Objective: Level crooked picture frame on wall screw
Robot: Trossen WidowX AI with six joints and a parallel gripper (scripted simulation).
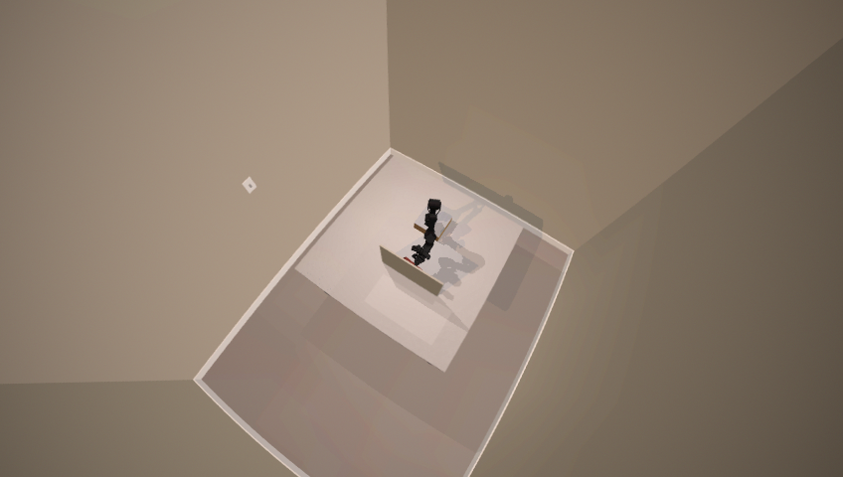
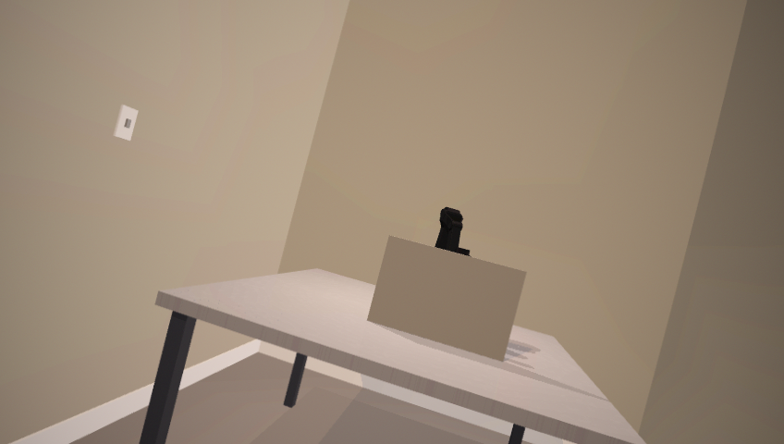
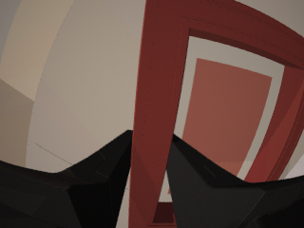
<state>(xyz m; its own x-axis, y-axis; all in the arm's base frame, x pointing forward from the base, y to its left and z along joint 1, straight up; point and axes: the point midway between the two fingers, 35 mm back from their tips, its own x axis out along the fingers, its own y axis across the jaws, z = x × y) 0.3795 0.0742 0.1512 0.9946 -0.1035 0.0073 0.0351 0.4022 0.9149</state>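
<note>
The red picture frame (image 3: 159,71) fills the middle and right of the wrist view, with a pale mat and a lighter red picture inside. My gripper (image 3: 149,138) is shut on the frame's side bar, one finger on each side of it. In the top view only a sliver of the frame (image 1: 409,260) shows, between the panel and the gripper (image 1: 418,263). In the exterior view the panel hides the frame and the fingers. The screw and the notched strip are hidden. I cannot tell from these views whether the frame is level.
The upright beige panel (image 1: 408,271) (image 2: 447,300) stands on the pale table (image 1: 349,236) (image 2: 263,302), with the frame and arm on its far side in the exterior view. A low block (image 1: 419,227) is at the arm's base. A white switch plate (image 1: 249,185) (image 2: 126,122) is on the room wall.
</note>
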